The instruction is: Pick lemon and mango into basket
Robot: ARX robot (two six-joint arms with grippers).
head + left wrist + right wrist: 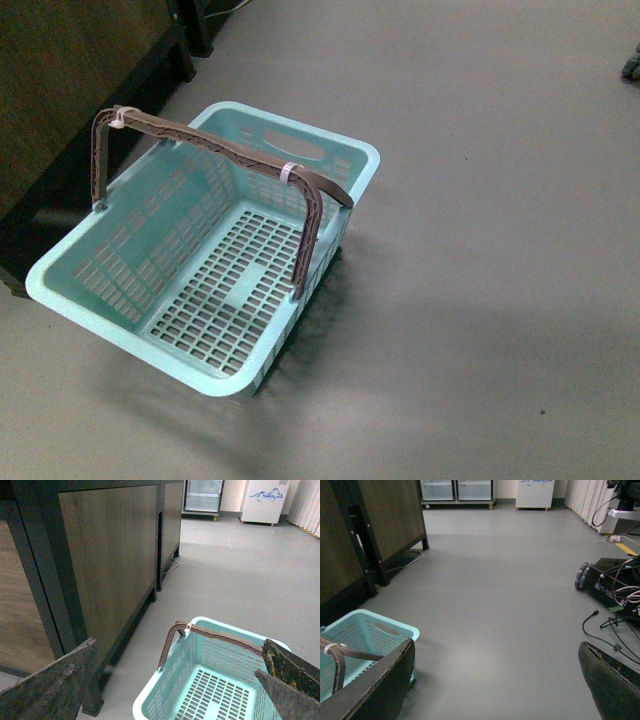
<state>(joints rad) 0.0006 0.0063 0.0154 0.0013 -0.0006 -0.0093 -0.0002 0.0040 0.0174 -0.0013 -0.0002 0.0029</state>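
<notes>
The light turquoise basket stands on the grey floor, empty, its brown handles raised and tied with white zip ties. It also shows in the left wrist view and at the edge of the right wrist view. My left gripper is open and empty short of the basket. My right gripper is open and empty over bare floor to the basket's right. The lemon and the mango are out of view. Neither arm shows in the front view.
A wooden cabinet with a black frame stands to the basket's left, also in the front view. A wheeled robot base with loose cables sits on the floor at the right. Fridges stand at the far wall.
</notes>
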